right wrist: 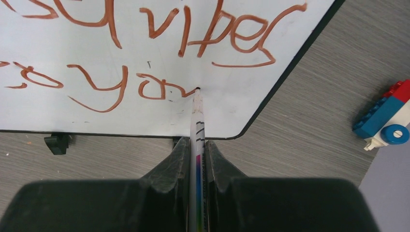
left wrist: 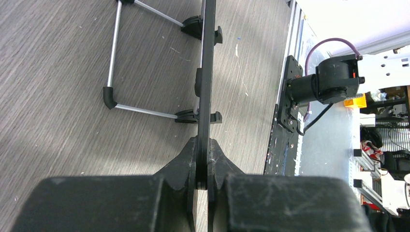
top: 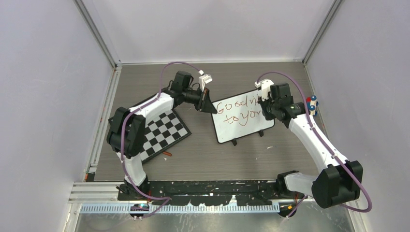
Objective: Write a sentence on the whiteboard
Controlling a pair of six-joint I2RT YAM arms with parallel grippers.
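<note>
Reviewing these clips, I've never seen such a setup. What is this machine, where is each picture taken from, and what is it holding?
Two robot arms are bolted to a table. The wide picture looks down from above; the other two come from cameras on each wrist. The left gripper is shut on the edge of a small whiteboard. The right gripper is shut on a marker, its tip touching the whiteboard at the end of the red-brown sentence. A checkerboard and a brick toy lie nearby.

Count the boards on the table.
2: the whiteboard at centre, its left edge clamped in the left gripper; the checkerboard lying flat to its left. No other seems hidden.
</note>
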